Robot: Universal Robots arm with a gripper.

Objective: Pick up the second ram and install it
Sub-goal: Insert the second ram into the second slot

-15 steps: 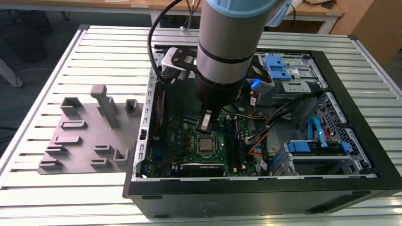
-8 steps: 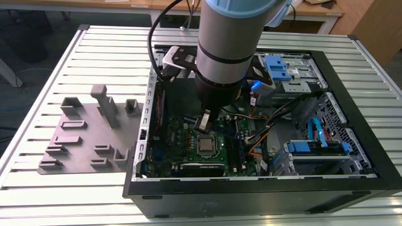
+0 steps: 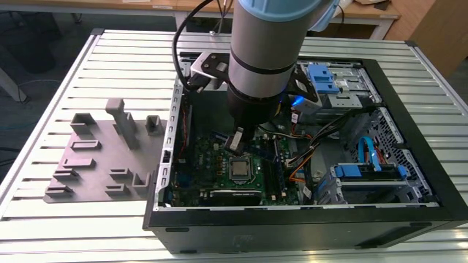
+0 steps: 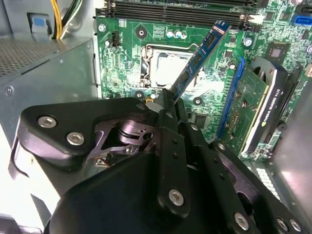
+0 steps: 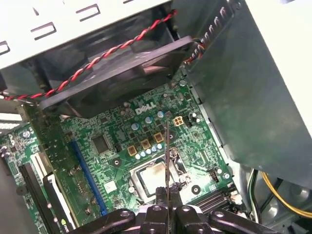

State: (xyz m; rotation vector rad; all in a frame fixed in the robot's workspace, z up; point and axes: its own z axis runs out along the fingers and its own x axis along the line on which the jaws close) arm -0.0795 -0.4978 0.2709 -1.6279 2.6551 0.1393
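My gripper (image 3: 237, 135) is inside the open computer case (image 3: 409, 109), shut on the second ram (image 3: 235, 142), a thin blue strip. The strip hangs above the green motherboard (image 3: 212, 159), over the CPU socket (image 3: 240, 167). In the second wrist view the second ram (image 4: 200, 56) sticks out slantwise from the gripper (image 4: 168, 95) toward the memory slots (image 4: 180, 14). In the first wrist view I see the second ram (image 5: 167, 151) edge-on as a thin line rising from the gripper (image 5: 167, 193) over the CPU socket (image 5: 148, 178).
A grey fixture plate (image 3: 95, 159) with upright holders lies on the slatted table at the exterior view's left. A graphics card (image 4: 261, 107), a case fan (image 5: 122, 68), cables (image 3: 321, 137) and blue drive bays (image 3: 321, 76) crowd the case around the board.
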